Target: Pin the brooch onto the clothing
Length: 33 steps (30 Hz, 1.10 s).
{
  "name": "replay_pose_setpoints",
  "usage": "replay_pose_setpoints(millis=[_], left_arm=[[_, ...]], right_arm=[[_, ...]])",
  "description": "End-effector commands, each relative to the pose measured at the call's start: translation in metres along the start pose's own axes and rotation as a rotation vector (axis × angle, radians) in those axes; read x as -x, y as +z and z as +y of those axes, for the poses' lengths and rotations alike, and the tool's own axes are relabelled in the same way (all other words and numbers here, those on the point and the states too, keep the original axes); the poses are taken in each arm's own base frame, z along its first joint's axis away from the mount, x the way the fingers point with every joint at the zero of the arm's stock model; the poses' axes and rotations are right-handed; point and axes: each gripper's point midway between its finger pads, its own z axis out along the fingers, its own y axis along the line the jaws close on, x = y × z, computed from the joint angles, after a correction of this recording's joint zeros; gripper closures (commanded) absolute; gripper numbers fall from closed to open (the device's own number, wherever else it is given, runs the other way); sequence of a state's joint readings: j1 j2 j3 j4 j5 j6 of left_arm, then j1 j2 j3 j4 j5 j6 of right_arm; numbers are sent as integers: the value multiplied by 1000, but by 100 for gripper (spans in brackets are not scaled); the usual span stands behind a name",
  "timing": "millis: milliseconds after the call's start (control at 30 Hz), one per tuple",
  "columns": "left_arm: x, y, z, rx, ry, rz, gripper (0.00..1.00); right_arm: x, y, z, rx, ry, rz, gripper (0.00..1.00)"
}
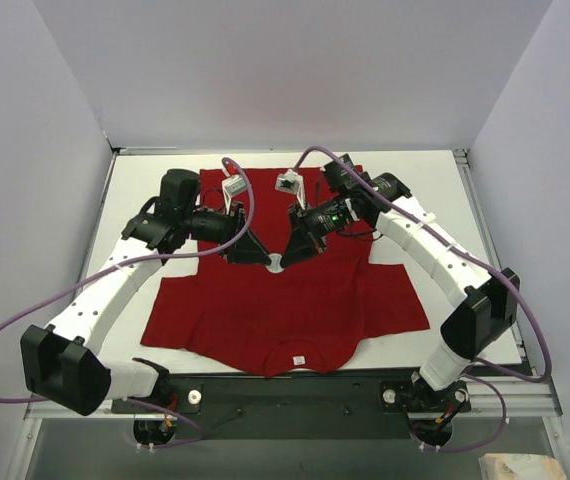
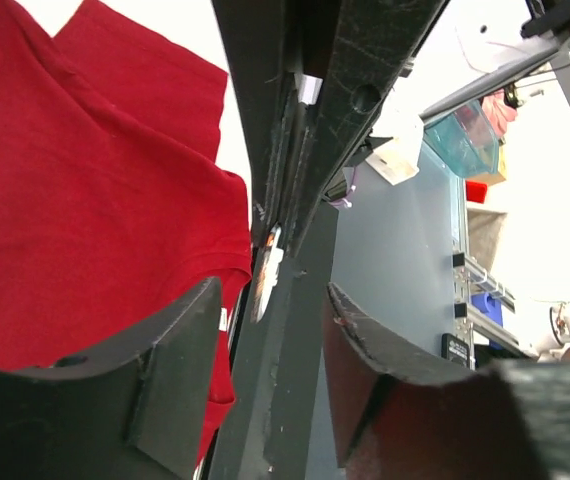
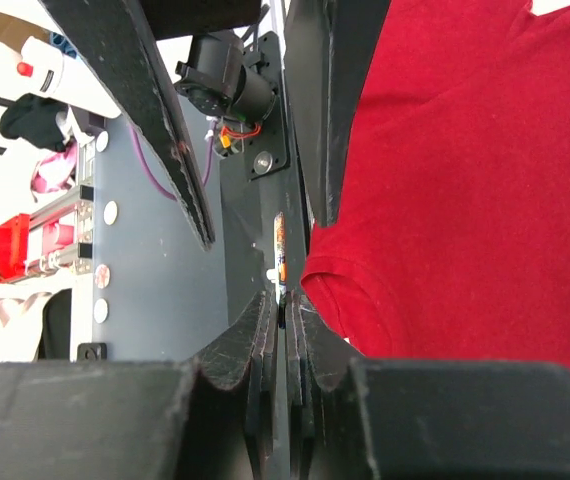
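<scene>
Status at that moment: the right gripper (image 3: 283, 303) was nearly shut, its two black fingers (image 3: 250, 350) close together, and the brooch (image 3: 279, 250) was nipped right at their tips. From that wrist camera the brooch was edge-on, so all I got was a thin sliver with a bit of orange and gold along it (no chance of reading the face). The left gripper (image 2: 273, 292) was only partly open. Its fingers (image 2: 170, 365) stood apart with a clear gap, one on each side of the brooch, and as far as I could see they weren't touching it. So only the right one had hold of anything.

The two grippers pointed at each other nose to nose, left from the left and right from the right, tips nearly meeting. From the top camera the brooch was a small pale spot between them, over the middle of the red T-shirt (image 1: 295, 310), about at the chest. It was held well clear of the fabric.

The T-shirt lay spread flat on the white table (image 1: 145, 185), collar toward the arm bases, with the small white label (image 1: 298, 358) showing inside the neck. Both sleeves were out to the sides and the far hem was partly hidden by the arms. White tabletop showed round the shirt's edges, and plain pale walls (image 1: 285, 70) boxed the table in on three sides.
</scene>
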<state>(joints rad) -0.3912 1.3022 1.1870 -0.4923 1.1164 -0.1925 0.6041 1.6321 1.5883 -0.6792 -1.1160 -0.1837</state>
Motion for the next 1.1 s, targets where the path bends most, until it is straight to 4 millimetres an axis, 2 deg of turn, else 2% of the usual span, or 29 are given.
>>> replay_pose_setpoints(millis=[0,67,133,233,367,400,433,467,500,600,633,667,700,733,767,800,833,867,900,933,967,1000,1033,1067], left_arm=[[8,0,-16,-53,63,12,49],[7,3,-15,-53,70,24,57],[6,4,-12,-43,67,32,60],[4,5,-8,-22,68,42,72],[0,9,-7,-18,59,70,78],[-1,11,-9,-24,63,77,89],[-2,12,-8,-22,63,83,95],[-3,12,-9,-21,62,88,100],[-2,12,-9,-18,66,89,100],[1,10,-6,18,90,71,100],[3,8,-9,30,88,55,100],[11,9,-6,54,118,19,100],[14,8,-7,66,127,-8,100],[10,6,-9,76,90,-33,100],[22,6,-7,101,138,-94,100],[25,2,-13,109,157,-140,100],[19,3,-5,131,92,-167,100],[28,2,-6,136,129,-227,100],[34,-3,-9,159,143,-288,100],[36,-5,-11,159,113,-329,100],[38,-5,-7,157,132,-386,100],[44,-12,-9,182,140,-451,100],[45,-14,-9,184,127,-484,100],[48,-18,-7,198,136,-531,100]], right_arm=[[4,0,12,37,-42,22,100],[4,0,12,36,-46,22,100],[4,0,11,32,-44,24,100],[4,0,9,22,-44,25,100],[4,1,8,19,-36,28,100],[4,1,7,15,-33,29,100],[3,1,6,14,-29,30,100],[4,1,6,9,-29,31,100],[5,0,4,-10,-36,28,98],[14,-6,2,-54,-57,-4,76],[14,-7,0,-71,-50,-18,60],[16,-8,-1,-87,-23,-39,52],[33,-15,5,-108,-90,-115,43],[22,-12,-3,-131,-66,-121,29],[26,-14,-3,-153,-77,-157,22],[45,-23,6,-173,-114,-255,13],[35,-20,-2,-192,-88,-268,10],[39,-21,-1,-200,-86,-304,8],[53,-28,7,-200,-106,-385,6],[58,-30,8,-197,-102,-425,6],[48,-26,0,-214,-66,-441,5],[64,-34,11,-198,-80,-535,4],[68,-37,10,-206,-67,-582,3],[57,-34,-2,-221,-22,-610,2]])
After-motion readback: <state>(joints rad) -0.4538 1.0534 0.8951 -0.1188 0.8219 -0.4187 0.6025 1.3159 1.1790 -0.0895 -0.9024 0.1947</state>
